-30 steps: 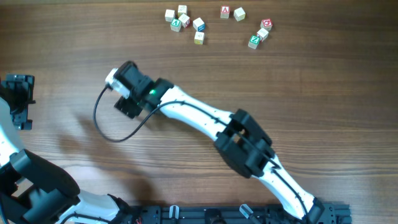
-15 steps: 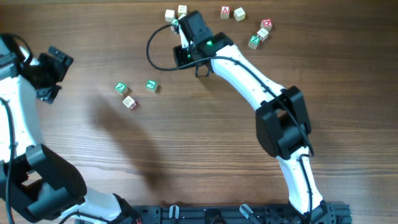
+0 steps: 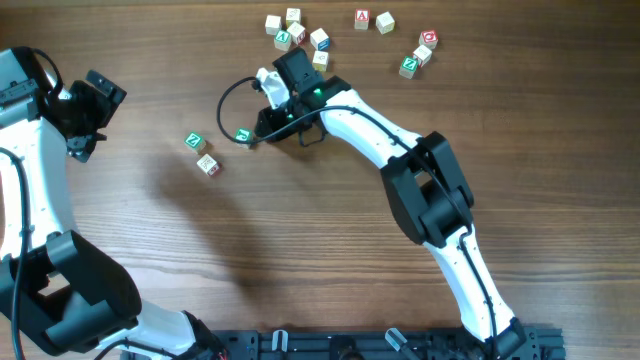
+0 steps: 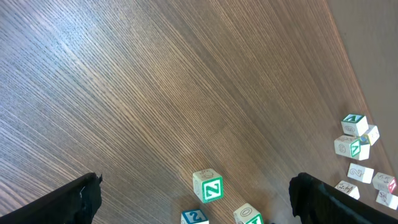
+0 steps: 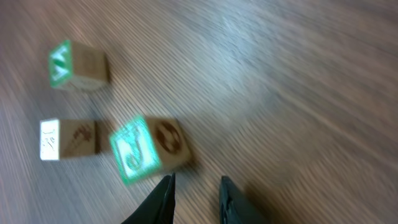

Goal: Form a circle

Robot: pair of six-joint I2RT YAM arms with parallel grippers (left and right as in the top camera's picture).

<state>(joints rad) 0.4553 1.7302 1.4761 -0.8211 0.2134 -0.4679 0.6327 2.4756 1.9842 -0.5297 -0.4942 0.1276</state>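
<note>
The circle is a small group of three letter cubes left of the table's middle. It has a green-faced cube [image 3: 195, 142], a pale one with red [image 3: 207, 165] and a second green-faced cube [image 3: 242, 136] set a little apart to the right. My right gripper [image 3: 256, 134] is low beside that second cube [image 5: 149, 149]. In the right wrist view my right gripper [image 5: 196, 186] has a narrow gap with nothing in it, and the cube lies just off its left fingertip. My left gripper [image 3: 88, 108] hangs wide open at the far left, with the cubes [image 4: 207, 185] ahead of it.
A loose scatter of similar lettered cubes lies along the far edge, one cluster [image 3: 297, 33] just behind my right wrist and others [image 3: 385, 22] [image 3: 422, 54] further right. The right arm [image 3: 420, 190] stretches diagonally across the table's middle.
The right arm has swung from the far scatter down and left to the rightmost green cube, with its jaws narrowed. The left gripper has moved inward from the left edge and away from me, staying wide open.
</note>
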